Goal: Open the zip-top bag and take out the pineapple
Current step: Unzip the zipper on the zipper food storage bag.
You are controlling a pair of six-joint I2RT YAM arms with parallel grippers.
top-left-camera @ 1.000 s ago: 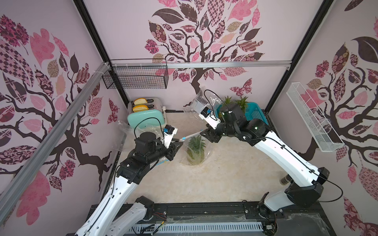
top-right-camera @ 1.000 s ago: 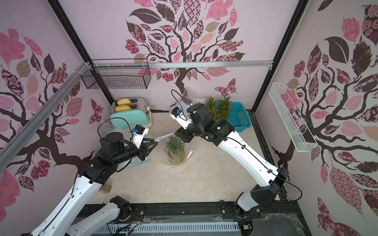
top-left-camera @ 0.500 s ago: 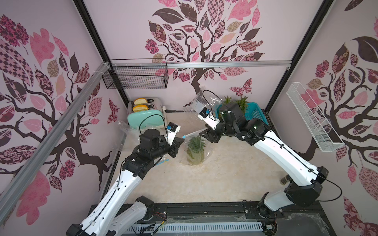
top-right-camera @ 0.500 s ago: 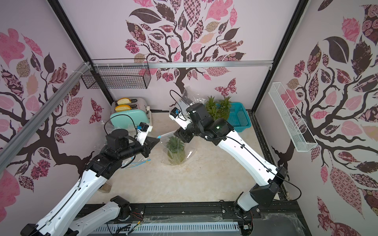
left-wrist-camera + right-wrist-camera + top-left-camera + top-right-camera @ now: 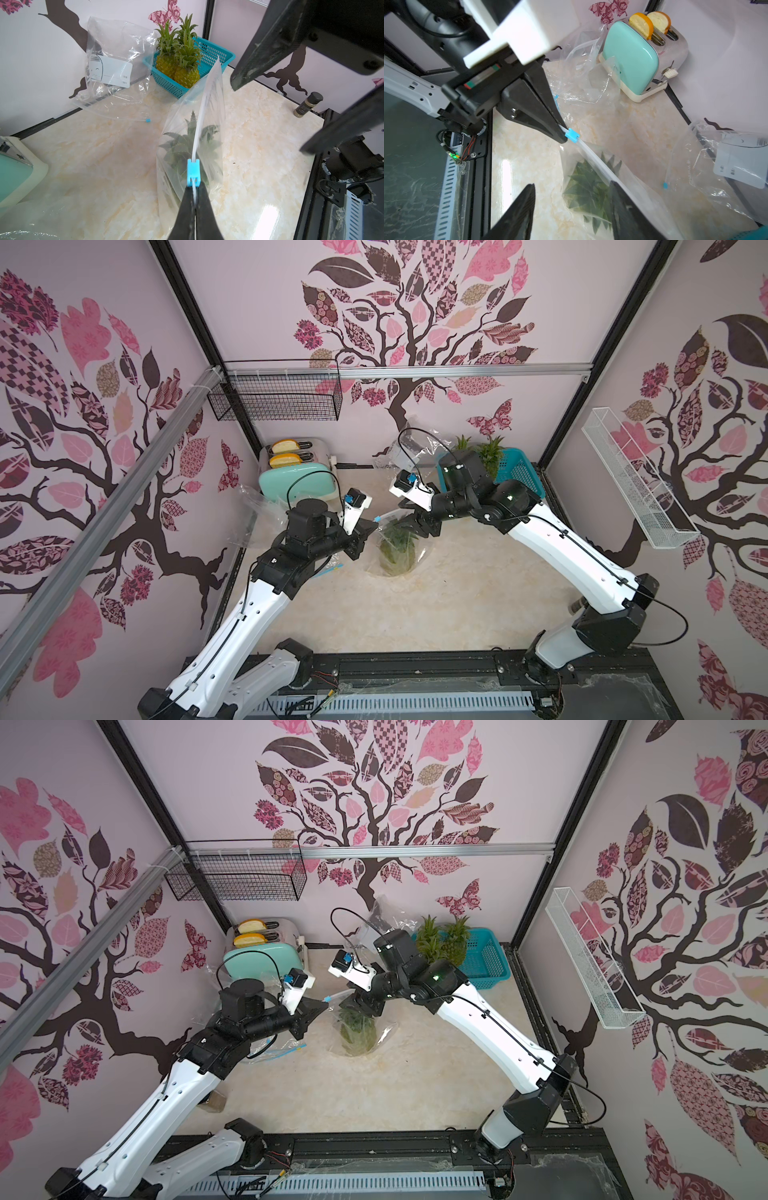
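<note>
The clear zip-top plastic bag (image 5: 214,116) stands upright on the pale marbled tabletop (image 5: 457,605), a little out from the mint-green toaster (image 5: 297,485) and not touching it. The small green-crowned pineapple (image 5: 182,149) is sealed inside, crown up. The left end effector (image 5: 194,188), reaching in from the toaster's side, is clenched on the bag's white zip strip (image 5: 195,145), just behind the bright blue plastic slider (image 5: 193,172). The right end effector (image 5: 572,184) is released. Its jaws stand apart over the end of the bag's top away from the toaster; the strip passes beside one of them and nothing is gripped.

The zip looks shut along its whole length, so opening it is the step in hand. To do it well, I judge the left grip should serve as a fixed anchor while the right end effector comes to the slider. It should pinch the slider squarely across its flat sides and draw it along the line of the strip, away from the toaster. Pulling level with the strip, not upward, should stop the light bag lifting or tipping the fruit. A taut strip should let the slider run without bunching the film.

A second, empty clear bag (image 5: 116,58) leans on the back wall, well apart from the toaster. Its white label (image 5: 111,71) carries a line drawing and print too small to read. Embossed lettering near its zip, seen upside down, seems to read CHAHUA.
</note>
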